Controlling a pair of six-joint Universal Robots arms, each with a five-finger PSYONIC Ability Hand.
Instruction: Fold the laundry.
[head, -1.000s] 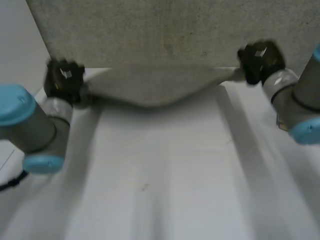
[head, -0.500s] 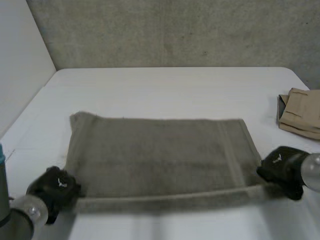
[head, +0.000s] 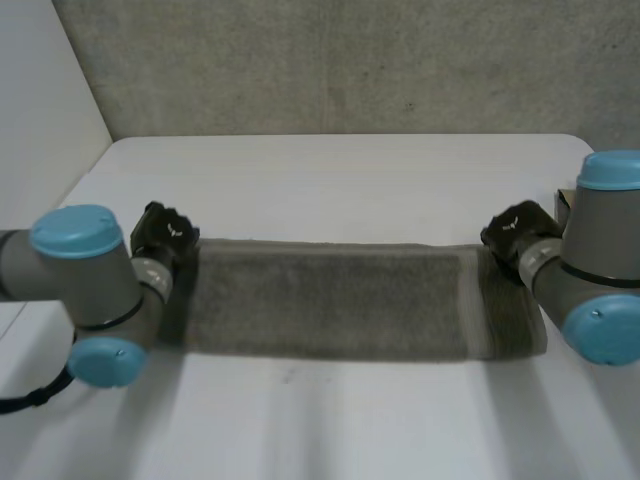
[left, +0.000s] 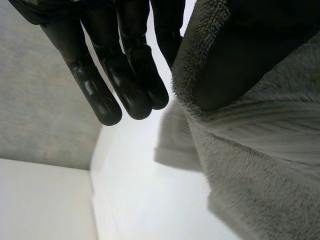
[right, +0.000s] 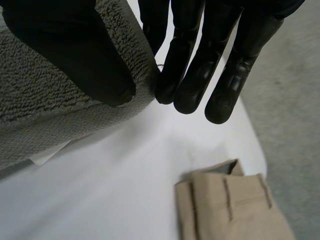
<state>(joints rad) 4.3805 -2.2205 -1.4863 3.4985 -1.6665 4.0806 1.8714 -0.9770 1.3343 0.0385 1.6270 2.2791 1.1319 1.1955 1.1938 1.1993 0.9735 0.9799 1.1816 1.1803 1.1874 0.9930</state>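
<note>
A grey-brown towel (head: 330, 300) lies across the white table (head: 330, 180) as a long narrow strip, doubled over. My left hand (head: 165, 232) is at the strip's left end and my right hand (head: 515, 232) at its right end. In the left wrist view the towel's edge (left: 260, 150) is pinched between the thumb and the straight fingers (left: 125, 75). In the right wrist view the thumb presses the towel's corner (right: 40, 105) against the fingers (right: 200, 65).
A folded tan garment (right: 235, 205) lies on the table just beyond my right hand, near the table's right edge. A grey wall stands behind the table, and a white panel runs along its left side.
Half a second ago the towel lay spread with both hands at its near corners. Both hands have carried that edge away to the far edge, doubling the towel into a strip.
</note>
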